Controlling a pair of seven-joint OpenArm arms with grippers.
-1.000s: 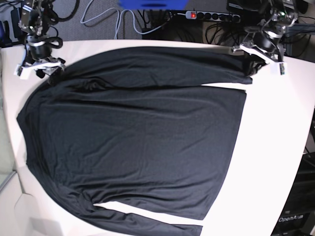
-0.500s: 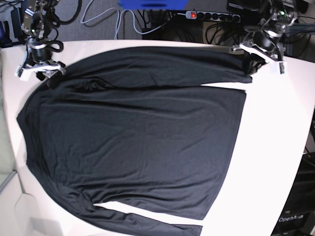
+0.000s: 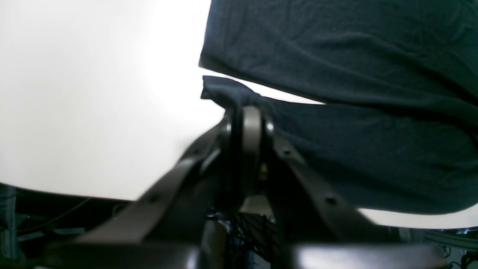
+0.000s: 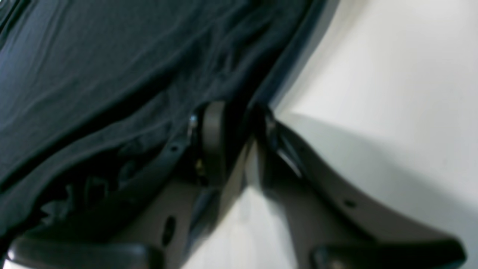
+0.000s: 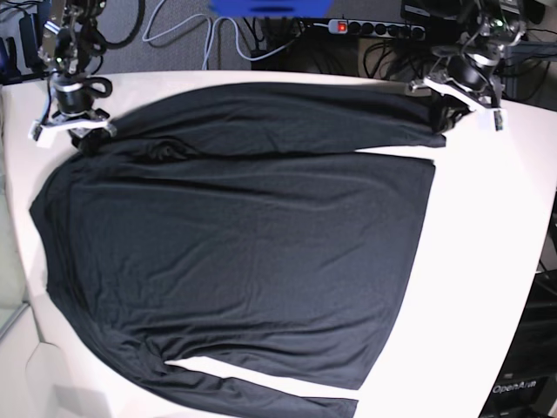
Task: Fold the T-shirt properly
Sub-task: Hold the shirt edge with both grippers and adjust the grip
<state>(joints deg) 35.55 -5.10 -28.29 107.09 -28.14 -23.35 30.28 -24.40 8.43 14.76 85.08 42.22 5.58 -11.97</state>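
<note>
Left gripper (image 3: 248, 112): jaws pressed together on the cuff end of the T-shirt's (image 5: 235, 244) far sleeve, at the table's (image 5: 487, 261) far right corner in the base view.
Right gripper (image 4: 233, 112): jaws narrowed to a slim gap astride the shirt's edge by the shoulder, at the far left corner; whether the fabric is pinched I cannot tell.
T-shirt: spread flat over most of the white table, long axis running left to right in the base view, collar end left, hem right.
Sleeves: one along the far edge, one along the near edge.
Behind the table: power strip (image 5: 374, 27) and cables (image 5: 187, 35).
</note>
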